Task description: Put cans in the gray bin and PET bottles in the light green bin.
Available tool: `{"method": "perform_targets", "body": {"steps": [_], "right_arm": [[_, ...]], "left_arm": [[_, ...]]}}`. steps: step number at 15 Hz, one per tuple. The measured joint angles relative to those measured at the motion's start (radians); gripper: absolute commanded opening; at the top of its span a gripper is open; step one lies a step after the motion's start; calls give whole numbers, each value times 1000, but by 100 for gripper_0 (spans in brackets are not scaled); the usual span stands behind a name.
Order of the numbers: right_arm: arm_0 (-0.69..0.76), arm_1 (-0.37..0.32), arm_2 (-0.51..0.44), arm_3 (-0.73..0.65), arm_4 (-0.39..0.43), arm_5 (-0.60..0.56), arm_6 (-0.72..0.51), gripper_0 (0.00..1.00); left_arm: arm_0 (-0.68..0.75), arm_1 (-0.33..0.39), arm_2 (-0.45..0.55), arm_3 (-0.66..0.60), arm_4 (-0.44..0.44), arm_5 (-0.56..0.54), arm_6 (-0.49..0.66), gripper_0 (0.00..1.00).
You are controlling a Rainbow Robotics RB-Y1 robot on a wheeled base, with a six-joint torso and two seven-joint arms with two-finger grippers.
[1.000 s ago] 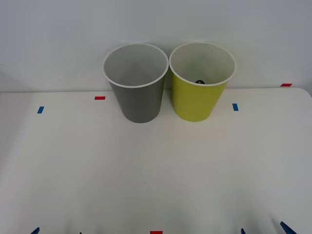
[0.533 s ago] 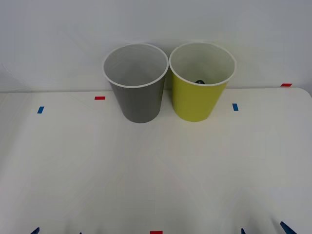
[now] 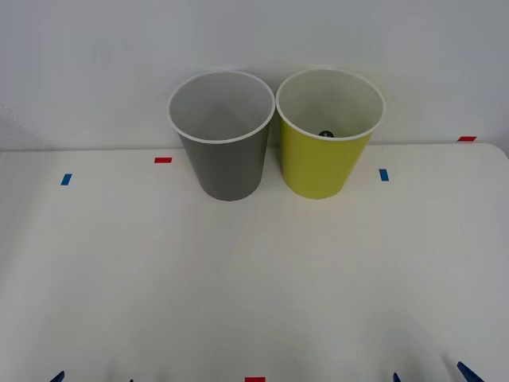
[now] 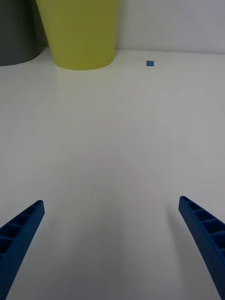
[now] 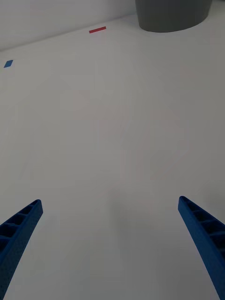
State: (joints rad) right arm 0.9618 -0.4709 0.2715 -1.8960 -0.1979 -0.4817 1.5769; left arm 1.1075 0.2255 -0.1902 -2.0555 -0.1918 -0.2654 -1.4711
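The right gripper (image 4: 111,248) hangs low over the near edge of the white bench (image 3: 254,278), its blue ribbed jaws spread wide with nothing between them. The left gripper (image 5: 110,248) sits the same way at the near left, jaws wide apart and empty.

Well ahead of the right jaws stands the tall yellow-green cup-shaped bin (image 3: 326,135) with a white rim; a dark cap (image 3: 326,133) of the small bottle peeks above its near rim from inside, the rest of the bottle hidden. Just beside it, ahead of the left jaws, stands the matching tall gray cup-shaped bin (image 3: 224,135), the two rims almost touching. Small blue and red tape marks (image 3: 163,160) dot the bench, which meets a plain white wall (image 3: 254,40) behind the bins.

Nothing has shifted since the earlier frames; bins and jaws sit exactly as they did.
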Motion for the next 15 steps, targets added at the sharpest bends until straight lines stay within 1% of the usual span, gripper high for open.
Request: {"method": "perform_targets", "body": {"steps": [15], "right_arm": [[0,0,0,0,0,0,0,100]], "left_arm": [[0,0,0,0,0,0,0,100]]}}
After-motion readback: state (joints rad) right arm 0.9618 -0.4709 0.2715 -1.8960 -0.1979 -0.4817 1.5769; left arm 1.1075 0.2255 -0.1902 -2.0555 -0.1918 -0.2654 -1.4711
